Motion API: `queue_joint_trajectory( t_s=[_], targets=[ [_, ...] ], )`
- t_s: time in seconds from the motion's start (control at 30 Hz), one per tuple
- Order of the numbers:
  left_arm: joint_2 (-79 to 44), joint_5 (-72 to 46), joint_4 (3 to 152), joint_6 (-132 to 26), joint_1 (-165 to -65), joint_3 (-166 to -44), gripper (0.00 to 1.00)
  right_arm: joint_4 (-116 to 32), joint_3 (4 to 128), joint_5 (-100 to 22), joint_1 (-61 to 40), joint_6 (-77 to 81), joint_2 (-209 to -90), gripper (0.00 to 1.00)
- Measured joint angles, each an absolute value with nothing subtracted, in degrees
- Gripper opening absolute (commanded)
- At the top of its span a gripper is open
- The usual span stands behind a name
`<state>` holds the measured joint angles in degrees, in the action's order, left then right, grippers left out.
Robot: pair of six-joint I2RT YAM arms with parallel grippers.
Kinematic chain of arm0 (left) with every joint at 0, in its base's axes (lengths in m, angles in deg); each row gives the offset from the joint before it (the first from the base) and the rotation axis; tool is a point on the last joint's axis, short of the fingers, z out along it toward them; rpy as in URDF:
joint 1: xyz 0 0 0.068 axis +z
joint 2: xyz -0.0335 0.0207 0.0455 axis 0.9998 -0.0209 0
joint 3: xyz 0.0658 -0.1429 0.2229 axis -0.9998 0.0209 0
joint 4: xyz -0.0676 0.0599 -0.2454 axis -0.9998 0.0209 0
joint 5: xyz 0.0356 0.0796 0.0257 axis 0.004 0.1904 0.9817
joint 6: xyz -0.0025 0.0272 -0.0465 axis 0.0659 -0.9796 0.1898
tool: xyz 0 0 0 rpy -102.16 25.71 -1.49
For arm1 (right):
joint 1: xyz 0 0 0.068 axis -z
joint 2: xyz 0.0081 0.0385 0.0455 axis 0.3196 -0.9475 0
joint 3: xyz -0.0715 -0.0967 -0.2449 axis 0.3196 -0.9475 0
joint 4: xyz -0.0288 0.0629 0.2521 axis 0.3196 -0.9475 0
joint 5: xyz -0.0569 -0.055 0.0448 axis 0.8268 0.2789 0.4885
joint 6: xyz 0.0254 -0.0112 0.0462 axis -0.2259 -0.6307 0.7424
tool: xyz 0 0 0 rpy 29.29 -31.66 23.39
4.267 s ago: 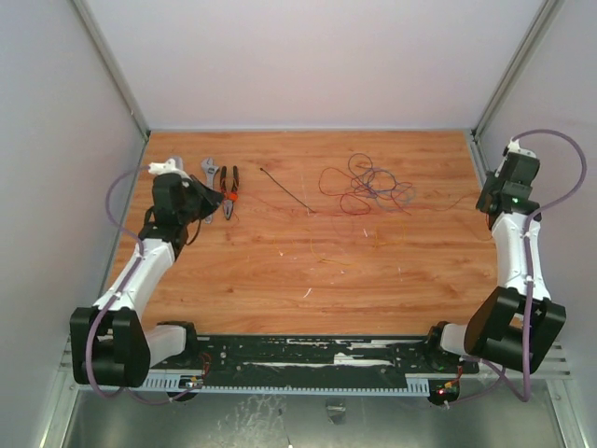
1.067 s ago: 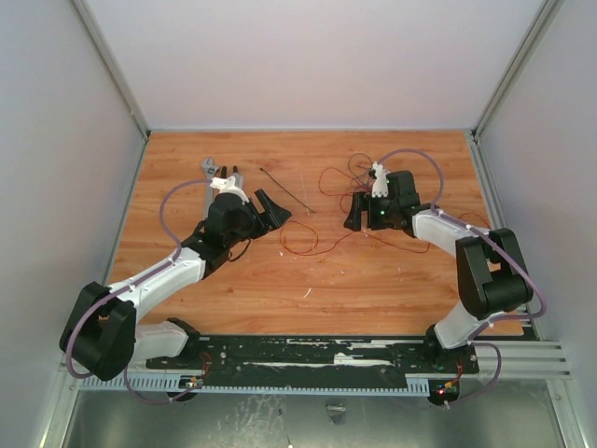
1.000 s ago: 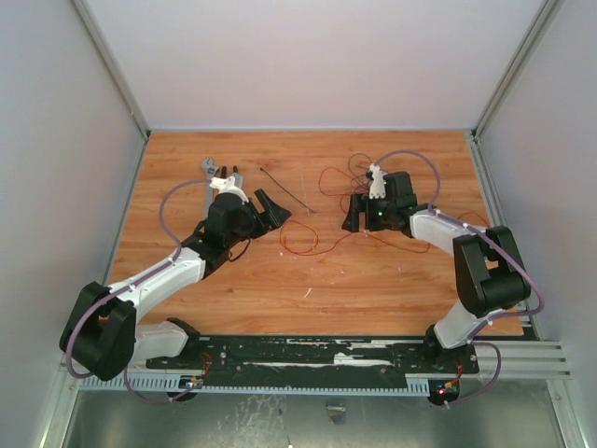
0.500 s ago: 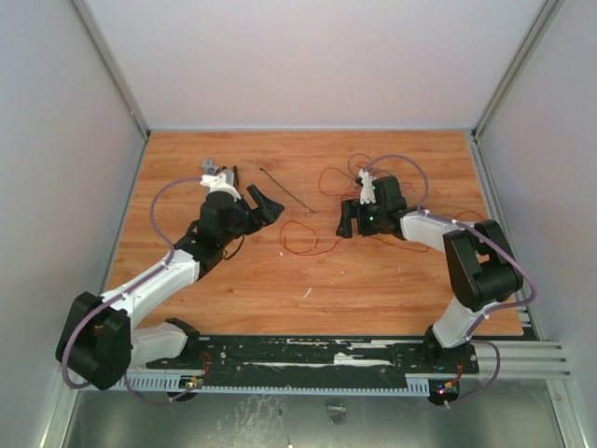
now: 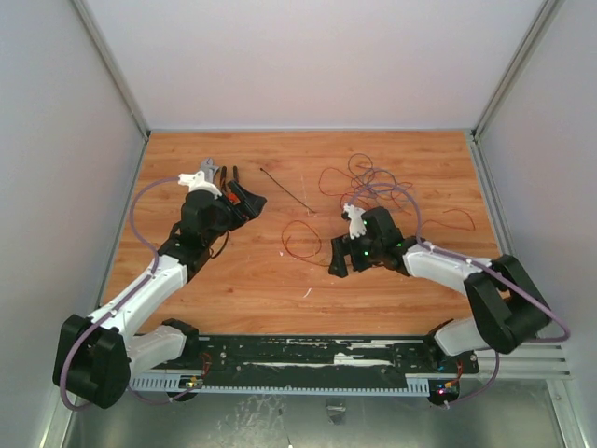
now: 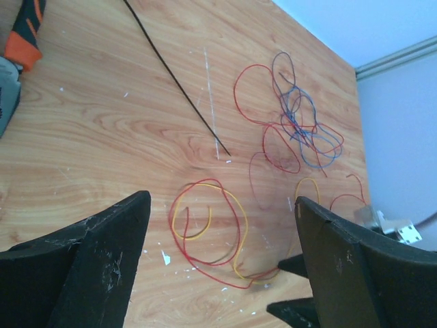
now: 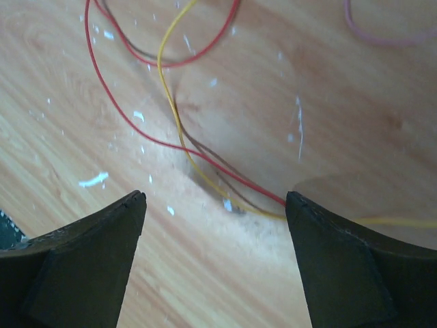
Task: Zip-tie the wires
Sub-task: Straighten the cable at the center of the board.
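Observation:
The wires (image 5: 378, 187) lie as a loose red and blue tangle at the table's far right. A red and yellow loop (image 5: 300, 238) trails out toward the middle. The zip tie (image 5: 284, 189) is a thin dark strip lying diagonally left of the tangle; in the left wrist view the zip tie (image 6: 179, 89) runs above the wire loop (image 6: 208, 225). My left gripper (image 5: 248, 198) hangs open left of the zip tie, holding nothing. My right gripper (image 5: 338, 259) is open low over the loop's near end, where red and yellow strands (image 7: 205, 167) cross just beyond its fingertips.
Orange-handled pliers (image 5: 230, 177) and a grey wrench (image 5: 211, 168) lie at the far left, close beside my left gripper. Grey walls enclose the table on three sides. A black rail (image 5: 308, 359) runs along the near edge between the arm bases.
My right gripper has come nearer and slightly left, down to the loop's near end. My left gripper has drawn back left toward the pliers and opened a little wider.

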<state>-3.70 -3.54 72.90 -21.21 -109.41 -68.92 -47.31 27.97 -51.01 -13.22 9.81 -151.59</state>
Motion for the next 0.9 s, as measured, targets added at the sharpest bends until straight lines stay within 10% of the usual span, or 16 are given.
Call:
queue_joint_trajectory(
  t_s=[0.57,0.9],
  targets=[
    [-1.84,-4.22,75.28,-22.32,-105.65,-68.31,0.98,-56.77,37.55,-45.39,-11.42,7.89,-149.51,0.96],
    [3.12,-5.33,78.28,-22.52,-99.26,-68.77,0.98,-56.42,56.15,-42.11,0.6,5.31,-161.33,0.82]
  ],
)
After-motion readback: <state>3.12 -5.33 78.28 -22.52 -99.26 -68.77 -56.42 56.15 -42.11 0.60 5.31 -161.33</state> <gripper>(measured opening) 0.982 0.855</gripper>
